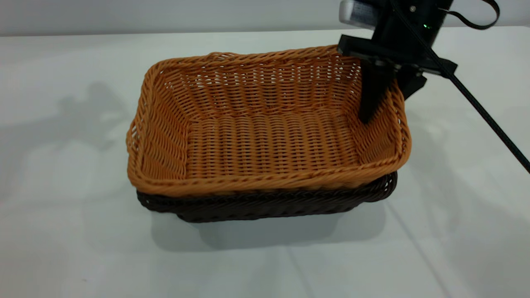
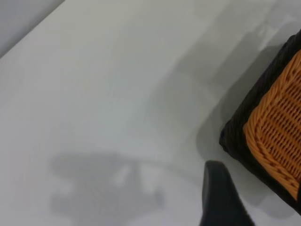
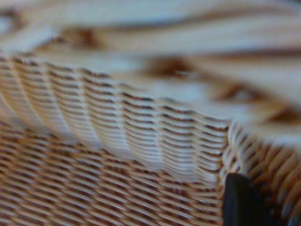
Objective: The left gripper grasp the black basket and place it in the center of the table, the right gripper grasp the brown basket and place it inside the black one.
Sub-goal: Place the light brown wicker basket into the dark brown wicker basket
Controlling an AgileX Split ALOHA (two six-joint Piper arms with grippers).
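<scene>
Brown basket [image 1: 265, 128] sits nested in the black basket [image 1: 269, 203] near the middle of the table [image 1: 62, 231], a touch skewed. Right gripper [image 1: 383, 105] straddles its right wall, one finger inside, one outside, apparently pinching the wicker. I'd release gently and lift straight up so the rim isn't dragged. Left gripper [image 2: 221, 197] hangs high above the table, clear of the stack; whether it's open, I can't tell.
</scene>
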